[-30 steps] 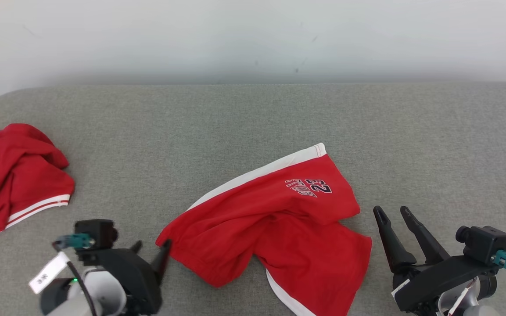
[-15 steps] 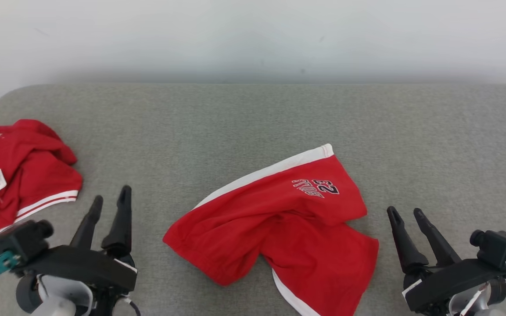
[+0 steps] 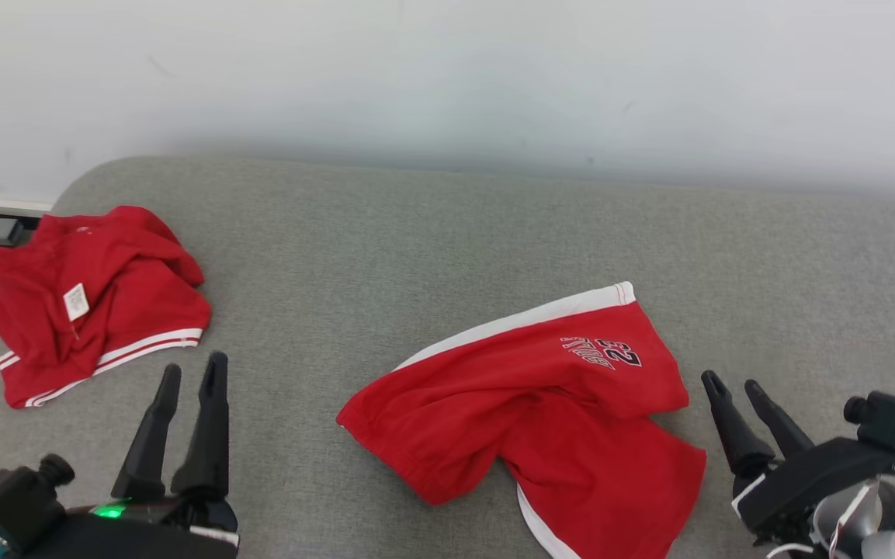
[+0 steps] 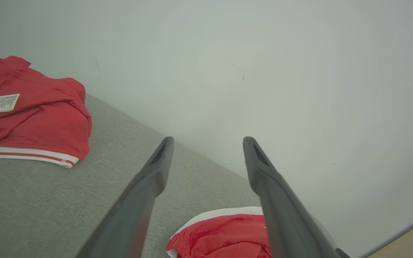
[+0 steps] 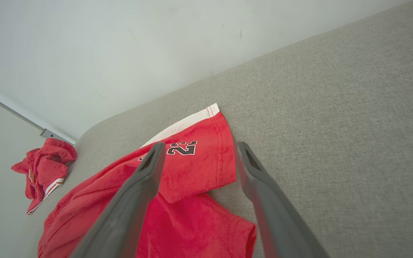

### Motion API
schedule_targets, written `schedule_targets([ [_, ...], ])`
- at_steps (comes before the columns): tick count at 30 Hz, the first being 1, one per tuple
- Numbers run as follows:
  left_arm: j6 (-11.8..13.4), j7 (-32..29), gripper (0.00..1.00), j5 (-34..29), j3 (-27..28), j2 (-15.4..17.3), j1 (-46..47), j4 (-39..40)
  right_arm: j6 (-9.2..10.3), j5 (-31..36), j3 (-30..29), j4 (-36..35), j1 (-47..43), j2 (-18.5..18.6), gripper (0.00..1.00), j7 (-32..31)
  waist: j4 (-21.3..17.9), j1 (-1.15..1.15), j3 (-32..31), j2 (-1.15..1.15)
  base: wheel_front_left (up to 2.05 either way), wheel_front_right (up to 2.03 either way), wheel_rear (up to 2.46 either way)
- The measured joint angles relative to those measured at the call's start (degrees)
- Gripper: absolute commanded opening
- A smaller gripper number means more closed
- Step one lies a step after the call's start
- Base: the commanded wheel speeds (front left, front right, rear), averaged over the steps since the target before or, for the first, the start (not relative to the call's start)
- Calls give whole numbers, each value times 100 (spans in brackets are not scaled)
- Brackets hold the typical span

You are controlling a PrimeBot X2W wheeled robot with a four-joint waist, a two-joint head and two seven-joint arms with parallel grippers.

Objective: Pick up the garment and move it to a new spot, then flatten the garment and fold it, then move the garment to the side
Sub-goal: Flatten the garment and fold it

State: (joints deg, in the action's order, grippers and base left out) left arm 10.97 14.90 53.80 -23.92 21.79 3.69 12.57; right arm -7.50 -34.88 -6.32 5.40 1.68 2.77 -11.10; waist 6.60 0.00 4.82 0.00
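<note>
Item one: a pair of red knit shorts with a white side stripe and a dark "23" print [image 3: 540, 419], lying rumpled and partly folded over itself on a grey fabric-covered counter [image 3: 385, 233]. It sits right of the middle, with the white-edged leg opening pointing toward the back and the lower part reaching the near edge of the head view. Item two: a crumpled red garment with a white-and-red striped hem and a small white label [image 3: 98, 303], at the far left end of the counter, well apart from the shorts. Item three: the left gripper [image 3: 195, 366], low at the near left, its two dark fingers spread and empty above bare counter between the two garments, touching neither. A green light [image 3: 109, 511] glows on its body. Item four: the right gripper [image 3: 732, 383], low at the near right, fingers likewise spread and empty, just beside the right edge of the shorts without contact. In the right wrist view the printed leg [image 5: 199, 168] shows between the fingers. Backdrop: a plain pale wall [image 3: 447, 70] behind the counter.
</note>
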Motion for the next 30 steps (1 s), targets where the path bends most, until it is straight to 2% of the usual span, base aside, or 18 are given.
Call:
schedule_targets([
  [5,-31,-104,100,-396,-275,281,-94,-130,0,151,-283,234,338,0,100,-578,114,0,-99,0,0,0,0],
  [9,107,-245,100,-800,-502,472,-98,-224,0,516,-609,579,818,0,100,-1256,250,0,-178,0,0,0,0],
  [15,212,-381,100,-985,-704,449,-76,-227,0,1313,-1270,1438,1562,4,100,-2397,501,0,-259,0,0,0,0],
  [19,213,-443,100,-991,-776,417,-41,-236,0,1703,-1496,2007,2058,1,100,-3018,696,0,-273,0,0,0,0],
  [23,209,-490,100,-978,-812,388,-7,-252,0,2049,-1607,2470,2403,0,100,-3346,884,0,-258,0,0,0,0],
  [24,202,-512,100,-953,-838,365,1,-261,0,2354,-1736,2637,2468,-8,100,-3414,965,0,-245,0,0,0,0],
  [30,152,-534,100,-935,-916,314,18,-308,0,2897,-1938,2954,2586,-4,100,-3640,1155,0,-207,0,0,0,0],
])
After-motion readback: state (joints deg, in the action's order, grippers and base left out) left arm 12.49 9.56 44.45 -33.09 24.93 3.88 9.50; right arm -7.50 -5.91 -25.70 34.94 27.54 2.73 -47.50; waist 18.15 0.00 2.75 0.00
